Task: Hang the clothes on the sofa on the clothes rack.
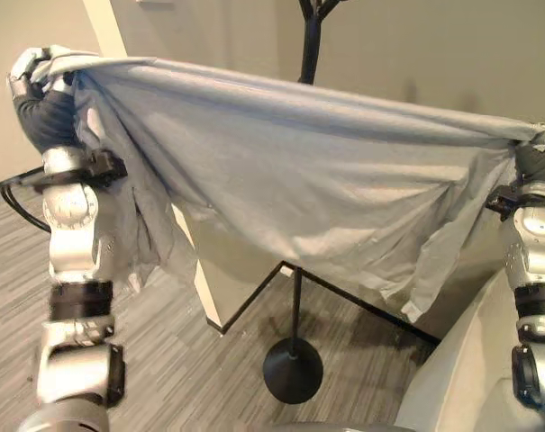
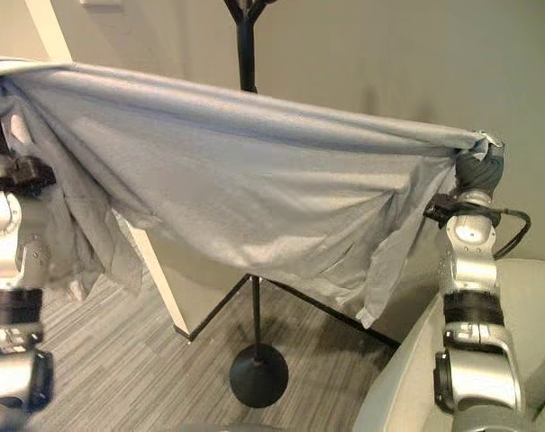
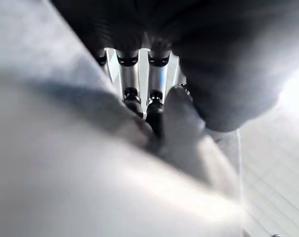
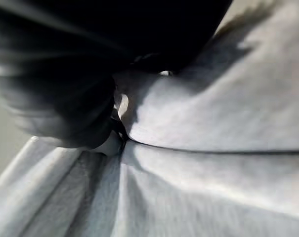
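A large pale grey garment (image 1: 299, 171) hangs stretched out between my two raised hands, its lower edge drooping in folds. My left hand (image 1: 31, 70) grips one top corner at the upper left, fingers curled into the cloth (image 3: 90, 163). At the right, my right hand (image 2: 481, 164) is shut on the other top corner, and cloth (image 4: 213, 148) bunches under its dark cover. The black clothes rack (image 1: 310, 40) stands behind the garment; its forked top rises above the cloth, while its pole and round base (image 1: 293, 369) show below.
A pale wall with a dark skirting line runs behind the rack, and a wall corner (image 1: 204, 288) juts out at the left. A light sofa arm (image 2: 407, 396) curves up at the lower right. Grey striped flooring (image 1: 182, 378) lies around the rack's base.
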Robot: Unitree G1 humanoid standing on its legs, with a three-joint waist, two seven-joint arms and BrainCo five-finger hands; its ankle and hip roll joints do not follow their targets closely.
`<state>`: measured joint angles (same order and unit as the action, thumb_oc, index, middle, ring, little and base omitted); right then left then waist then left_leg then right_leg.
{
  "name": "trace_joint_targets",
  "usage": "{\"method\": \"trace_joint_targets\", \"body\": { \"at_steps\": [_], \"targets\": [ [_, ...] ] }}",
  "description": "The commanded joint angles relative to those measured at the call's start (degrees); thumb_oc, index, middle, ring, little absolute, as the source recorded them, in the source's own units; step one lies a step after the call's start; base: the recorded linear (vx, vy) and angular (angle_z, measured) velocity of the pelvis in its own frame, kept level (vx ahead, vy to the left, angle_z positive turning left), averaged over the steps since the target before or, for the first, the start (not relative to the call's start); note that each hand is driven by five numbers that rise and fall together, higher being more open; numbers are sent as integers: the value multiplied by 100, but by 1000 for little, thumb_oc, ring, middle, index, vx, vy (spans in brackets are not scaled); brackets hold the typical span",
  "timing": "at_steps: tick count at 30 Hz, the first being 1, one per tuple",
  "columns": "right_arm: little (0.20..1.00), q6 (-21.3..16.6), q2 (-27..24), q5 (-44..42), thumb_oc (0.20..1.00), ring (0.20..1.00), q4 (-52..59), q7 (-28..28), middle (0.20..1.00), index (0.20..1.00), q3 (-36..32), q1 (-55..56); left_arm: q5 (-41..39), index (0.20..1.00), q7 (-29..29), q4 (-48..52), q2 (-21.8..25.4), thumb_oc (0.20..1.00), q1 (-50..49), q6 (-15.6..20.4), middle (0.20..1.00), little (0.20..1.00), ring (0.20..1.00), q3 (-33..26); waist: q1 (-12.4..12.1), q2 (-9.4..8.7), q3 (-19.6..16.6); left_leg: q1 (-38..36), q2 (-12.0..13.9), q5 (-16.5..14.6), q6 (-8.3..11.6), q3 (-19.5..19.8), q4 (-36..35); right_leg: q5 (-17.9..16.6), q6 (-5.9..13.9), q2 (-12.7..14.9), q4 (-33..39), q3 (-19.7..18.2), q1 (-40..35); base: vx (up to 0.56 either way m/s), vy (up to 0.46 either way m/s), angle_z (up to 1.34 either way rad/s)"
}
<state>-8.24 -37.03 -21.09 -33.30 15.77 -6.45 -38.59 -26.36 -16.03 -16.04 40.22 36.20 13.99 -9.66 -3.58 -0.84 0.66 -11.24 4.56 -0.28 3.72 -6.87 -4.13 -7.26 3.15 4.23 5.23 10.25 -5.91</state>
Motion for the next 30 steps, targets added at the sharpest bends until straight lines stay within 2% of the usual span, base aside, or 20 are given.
{"method": "trace_joint_targets", "body": {
  "at_steps": [1, 6, 7, 10, 12, 15, 17, 25, 28, 29, 30],
  "targets": [
    [200, -181, -682, -246, 200, 200, -290, 112, 200, 200, 361, -953, -385, 200, -147, -492, 307, 200, 1021, 168, 200, 200, 200, 503, -129, 276, -230, 89, 108, -1, 93, -73, -87, 130, 11, 261, -23, 247, -277, 45, -6, 2],
    [200, -136, -816, -279, 200, 200, -1084, 108, 200, 200, 1306, -2225, -401, 200, -131, -1727, 871, 200, 2380, 88, 200, 200, 200, 1569, -159, 269, -114, 75, 112, -33, 99, -80, -87, 196, -14, 242, -23, 231, -281, 30, -1, -1],
    [200, -92, -772, -288, 200, 200, -1397, 106, 200, 200, 1698, -2711, -481, 200, -80, -2181, 858, 200, 2767, 8, 200, 200, 200, 1885, -166, 258, -77, 70, 112, -41, 102, -82, -87, 219, -21, 239, -23, 224, -282, 37, 0, -2],
    [200, -47, -784, -284, 200, 200, -1762, 58, 200, 200, 2120, -3185, -447, 200, -78, -2566, 982, 200, 3212, -49, 200, 200, 200, 2242, -189, 239, -14, 70, 108, -36, 109, -84, -87, 237, -25, 232, -23, 212, -279, 0, 0, 0],
    [200, 18, -756, -217, 200, 200, -2216, -58, 200, 200, 2692, -3709, -291, 200, 11, -3105, 1088, 200, 3763, -151, 200, 200, 200, 2827, -208, 223, 115, 72, 102, -38, 110, -79, -87, 250, -31, 226, -23, 184, -263, 0, 0, 0],
    [200, 73, -710, -165, 200, 200, -2415, -104, 200, 200, 2917, -3919, -217, 200, 8, -3268, 1022, 200, 3966, -212, 200, 200, 200, 3063, -229, 203, 198, 63, 100, -40, 110, -77, -87, 248, -31, 232, -23, 165, -272, -1, 4, -3],
    [200, 199, -471, 58, 200, 200, -2699, -315, 200, 200, 3264, -3900, 196, 200, 72, -3414, 787, 200, 3979, -395, 200, 200, 200, 3357, -265, 132, 347, 55, 77, -54, 102, -61, -87, 234, -40, 244, -23, 117, -285, 0, 0, 0],
    [200, 311, 54, 383, 200, 200, -2307, -596, 200, 200, 2691, -2437, 671, 200, 331, -2984, -10, 200, 2365, -665, 200, 200, 200, 2482, -253, 89, 421, 21, 49, -93, 77, -80, -87, 148, -46, 262, -23, 95, -308, -1, 3, -1],
    [200, 354, 429, 517, 200, 200, -1878, -700, 200, 200, 2390, -1725, 692, 200, 462, -2723, -434, 200, 1605, -748, 200, 200, 200, 2069, -207, 105, 413, 27, 46, -107, 67, -98, -87, 115, -47, 273, -23, 82, -287, -9, 7, -6],
    [200, 340, 710, 544, 200, 200, -1709, -752, 200, 200, 2147, -1249, 768, 200, 557, -2735, -713, 200, 1128, -791, 200, 200, 200, 1910, -170, 121, 376, 40, 43, -112, 62, -105, -87, 90, -50, 284, -23, 77, -267, 17, 10, -20],
    [200, 345, 714, 548, 200, 200, -1699, -749, 200, 200, 2147, -1229, 771, 200, 555, -2727, -716, 200, 1108, -795, 200, 200, 200, 1910, -172, 132, 362, 8, 57, -165, 70, -109, -87, 133, -42, 270, -23, 78, -297, 17, 10, -18]
  ]
}}
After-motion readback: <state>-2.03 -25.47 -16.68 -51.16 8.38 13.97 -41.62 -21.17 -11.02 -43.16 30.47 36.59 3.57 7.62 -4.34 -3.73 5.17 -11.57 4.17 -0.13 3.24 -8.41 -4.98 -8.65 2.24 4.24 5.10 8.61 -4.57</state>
